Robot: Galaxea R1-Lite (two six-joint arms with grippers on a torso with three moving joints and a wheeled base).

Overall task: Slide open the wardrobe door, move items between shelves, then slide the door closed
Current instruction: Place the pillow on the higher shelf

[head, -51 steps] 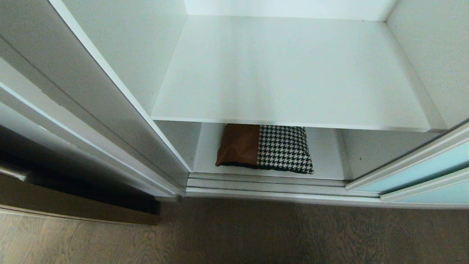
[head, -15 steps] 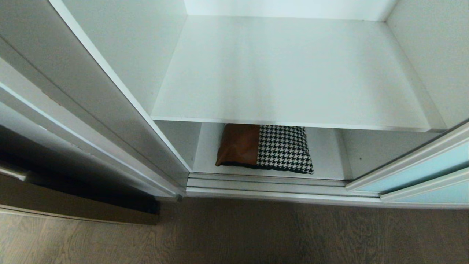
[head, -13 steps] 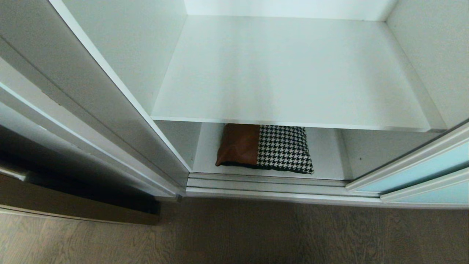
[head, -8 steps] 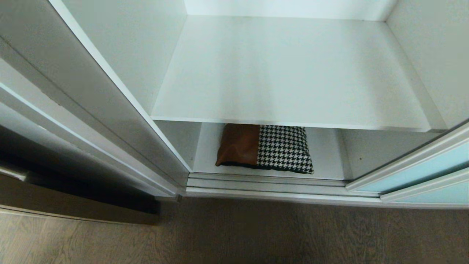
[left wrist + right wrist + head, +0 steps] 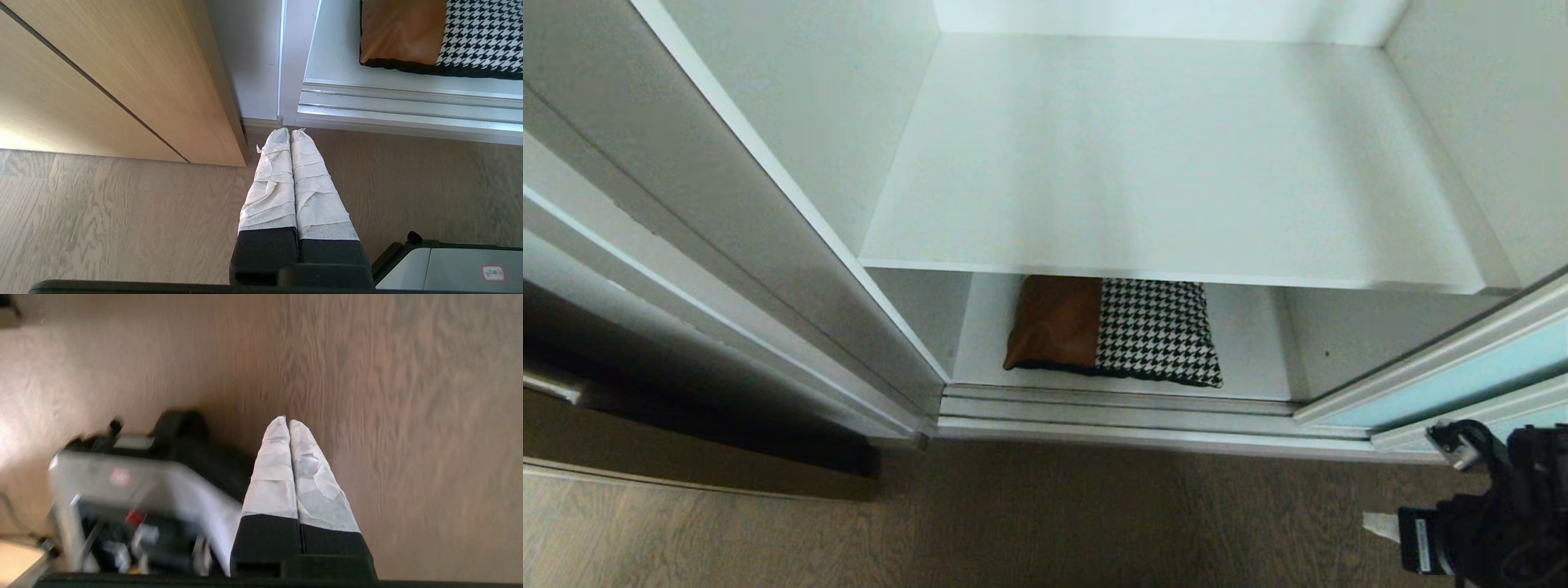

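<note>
The cushion (image 5: 1112, 331) lies on the lower shelf (image 5: 1250, 359), at 6 o'clock under the upper shelf (image 5: 1160, 155). Right gripper (image 5: 284, 424) pressed closed over floor (image 5: 408, 416); left gripper (image 5: 289, 132) likewise closed, empty.

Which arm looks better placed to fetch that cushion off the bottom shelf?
Probably the left: its shut left gripper points at the wardrobe sill with the cushion just beyond. The shut right gripper faces bare floor.
</note>
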